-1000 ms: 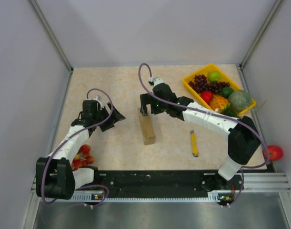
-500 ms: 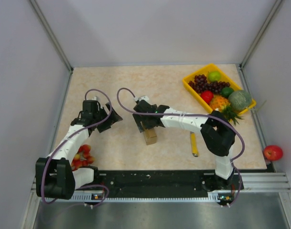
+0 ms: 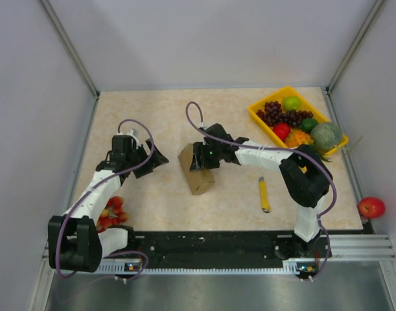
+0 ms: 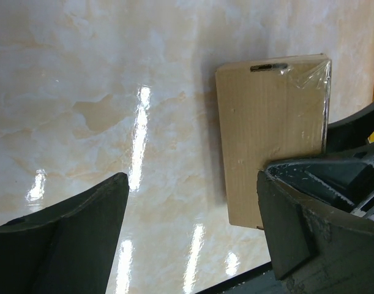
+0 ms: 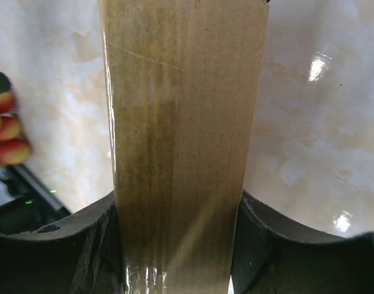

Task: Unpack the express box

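The express box [image 3: 196, 172], a plain brown carton with clear tape on it, lies mid-table and leans toward the right. My right gripper [image 3: 201, 161] is at its far end. In the right wrist view the box [image 5: 180, 122] fills the gap and both fingers [image 5: 95, 245] press its long sides. My left gripper [image 3: 160, 158] hovers open to the left of the box, apart from it. In the left wrist view the box [image 4: 272, 122] shows a broad face beside the right finger [image 4: 309, 214], and the gripper [image 4: 193, 177] holds nothing.
A yellow tray [image 3: 255, 116] of fruit stands at the back right. A yellow utility knife [image 3: 264, 194] lies right of the box. Small red fruits [image 3: 113, 212] sit by the left arm's base. A red apple [image 3: 371, 207] rests past the table's right edge.
My right gripper came down over the far end of the box and closed on its sides. The box has tipped from its narrow edge toward the right. The left arm stayed put.
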